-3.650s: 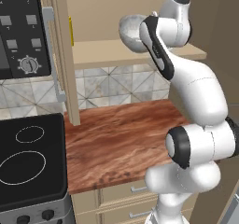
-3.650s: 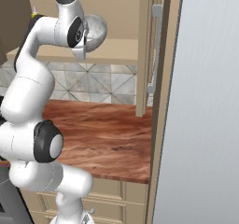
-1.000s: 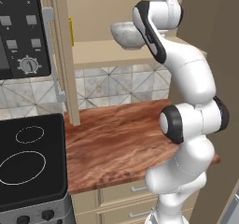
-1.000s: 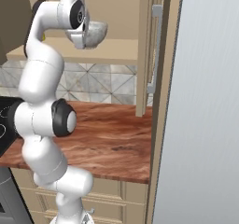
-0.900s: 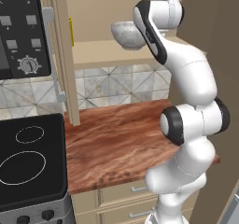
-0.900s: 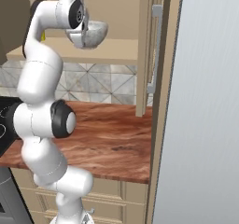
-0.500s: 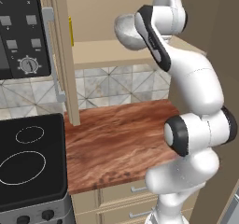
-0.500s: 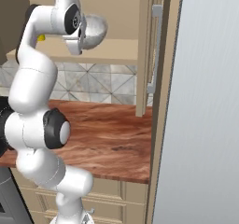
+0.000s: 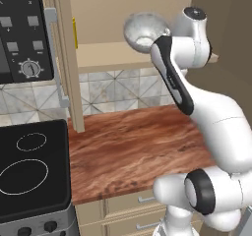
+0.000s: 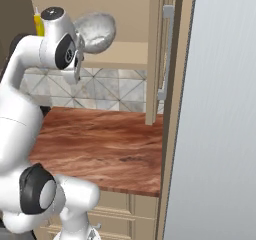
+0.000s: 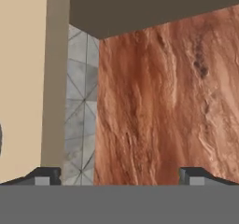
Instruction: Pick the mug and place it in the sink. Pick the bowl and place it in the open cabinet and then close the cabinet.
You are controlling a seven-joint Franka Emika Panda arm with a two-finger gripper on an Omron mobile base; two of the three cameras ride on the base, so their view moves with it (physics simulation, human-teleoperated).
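Wide round mottled grey-white stone-like bowl seen on plain inner shelf of open beige wooden wall cabinet, just beside white arm's wrist. Gripper spread wide, nothing pinched, pointed down at reddish-brown wood-grain counter.

One bowl, one open cabinet — two burner rings, one yellow bottle.
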